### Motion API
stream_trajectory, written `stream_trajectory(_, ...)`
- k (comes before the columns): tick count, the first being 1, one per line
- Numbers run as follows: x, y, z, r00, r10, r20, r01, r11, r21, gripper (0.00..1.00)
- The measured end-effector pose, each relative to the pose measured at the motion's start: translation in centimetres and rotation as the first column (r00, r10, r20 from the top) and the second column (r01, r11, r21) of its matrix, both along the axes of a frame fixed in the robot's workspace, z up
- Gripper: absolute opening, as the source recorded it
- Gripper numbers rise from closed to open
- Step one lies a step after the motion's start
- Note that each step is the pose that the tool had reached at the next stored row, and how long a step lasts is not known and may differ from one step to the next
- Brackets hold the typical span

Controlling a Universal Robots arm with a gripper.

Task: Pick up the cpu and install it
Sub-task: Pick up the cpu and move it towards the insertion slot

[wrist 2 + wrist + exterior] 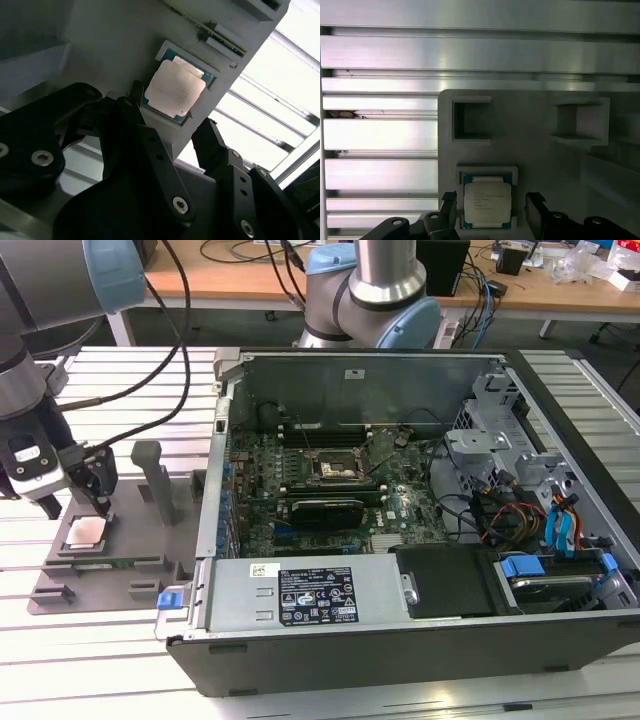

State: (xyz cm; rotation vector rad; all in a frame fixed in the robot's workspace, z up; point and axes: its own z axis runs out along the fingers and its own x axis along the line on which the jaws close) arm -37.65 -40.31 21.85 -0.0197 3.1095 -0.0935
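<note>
The cpu [85, 530], a small flat square chip with a pale silver top, lies in a square nest on a grey fixture plate [110, 575] at the exterior view's left, outside the computer case. My gripper [76, 506] hangs just above it, open. In both wrist views a black finger stands on either side of the cpu [174, 89] [487, 201], with gaps between the fingers [536, 206] and the chip. Nothing is held in the gripper [170, 116] [491, 205]. The dark metal-framed socket [335, 468] sits on the motherboard inside the case.
The open computer case [400, 620] lies to the exterior view's right of the fixture, with a long black card [325, 510], cables and drive bays inside. Grey upright posts [150, 475] rise from the fixture beside the gripper. The table is ribbed aluminium [380, 135].
</note>
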Motion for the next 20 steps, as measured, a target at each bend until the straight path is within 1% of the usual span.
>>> stream_trajectory(1,0.0,-0.46,-0.15,1.0,0.0,-0.0001,0.0,1.0,0.0,0.66)
stream_trajectory(2,0.0,-1.19,-0.43,1.0,0.0,0.0001,0.0,1.0,0.0007,0.66)
stream_trajectory(3,0.0,-1.41,-0.55,1.0,0.0,0.0,0.0,1.0,0.0033,0.66)
stream_trajectory(4,0.0,-1.51,-0.63,1.0,0.0,0.0,0.0,1.0,0.0051,0.66)
stream_trajectory(5,0.0,-1.6,-0.75,1.0,0.0,-0.0001,0.0,1.0,0.0093,0.66)
stream_trajectory(6,0.0,-1.65,-0.81,1.0,0.0,0.0,0.0,0.9999,0.0129,0.66)
stream_trajectory(7,0.02,-1.66,-1.07,1.0,0.0,0.0,0.0,0.9999,0.0154,0.66)
stream_trajectory(10,0.08,-1.67,-1.7,1.0,0.0,0.0,0.0,0.9999,0.0172,0.66)
stream_trajectory(14,0.09,-1.67,-2.06,1.0,0.0,0.0,0.0,0.9998,0.0177,0.66)
stream_trajectory(16,0.1,-1.67,-2.23,1.0,0.001,-0.0001,-0.001,0.9998,0.0205,0.66)
stream_trajectory(20,0.12,-1.67,-2.64,1.0,0.003,0.0,-0.003,0.9998,0.0218,0.66)
